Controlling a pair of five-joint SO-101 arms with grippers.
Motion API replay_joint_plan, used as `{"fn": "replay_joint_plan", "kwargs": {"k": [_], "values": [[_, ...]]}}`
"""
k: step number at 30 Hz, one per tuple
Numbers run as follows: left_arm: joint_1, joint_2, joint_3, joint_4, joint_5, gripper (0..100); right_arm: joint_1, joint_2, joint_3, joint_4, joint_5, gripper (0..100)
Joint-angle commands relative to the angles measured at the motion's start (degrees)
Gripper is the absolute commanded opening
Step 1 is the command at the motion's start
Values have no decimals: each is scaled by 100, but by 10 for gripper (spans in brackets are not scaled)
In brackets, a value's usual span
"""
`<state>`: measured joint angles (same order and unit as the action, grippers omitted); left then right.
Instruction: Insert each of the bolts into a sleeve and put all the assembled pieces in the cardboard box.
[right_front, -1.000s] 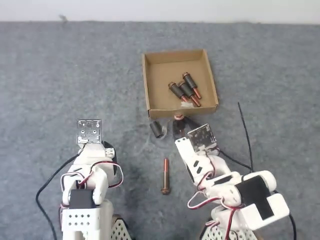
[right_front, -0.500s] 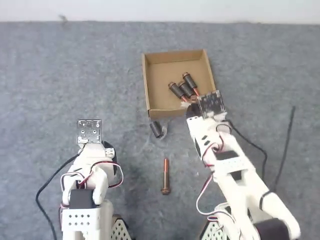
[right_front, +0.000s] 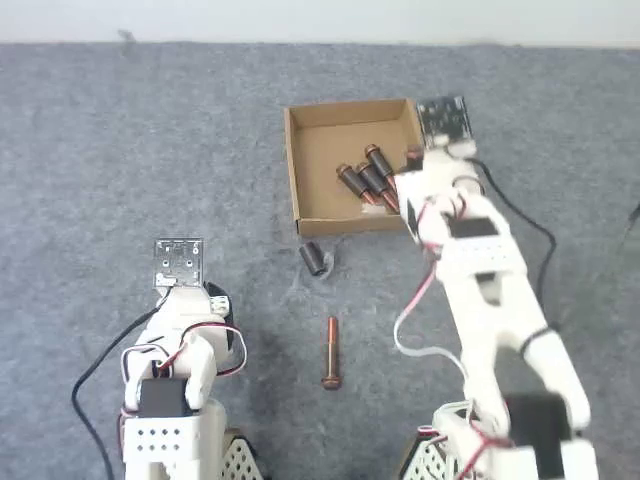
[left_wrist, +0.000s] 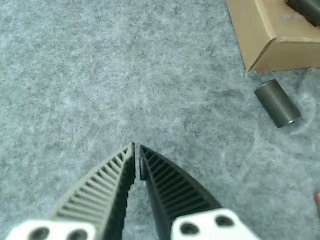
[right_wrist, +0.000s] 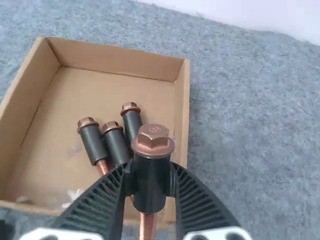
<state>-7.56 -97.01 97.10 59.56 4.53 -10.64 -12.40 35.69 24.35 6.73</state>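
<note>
No readable text, labels, numbers or signs; the box (right_front: 291, 170) walls are plain cardboard with no legible print.

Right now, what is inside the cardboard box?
Three assembled pieces lie side by side in the cardboard box. The right gripper, holding a fourth piece, hides one corner.
</note>
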Motion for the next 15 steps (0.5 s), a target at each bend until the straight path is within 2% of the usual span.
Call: {"fn": "replay_joint_plan", "kwargs": {"k": [1, 8, 15], "values": [[-88, 88, -22, -62, -70, 11, 40, 514, -1398, 356, 97, 6], [-308, 88, -22, -62, -70, 11, 40, 2229, -3209, 1024, 97, 9], [-308, 88, -22, -79, -70, 11, 22, 3503, -4343, 1182, 97, 10]]}}
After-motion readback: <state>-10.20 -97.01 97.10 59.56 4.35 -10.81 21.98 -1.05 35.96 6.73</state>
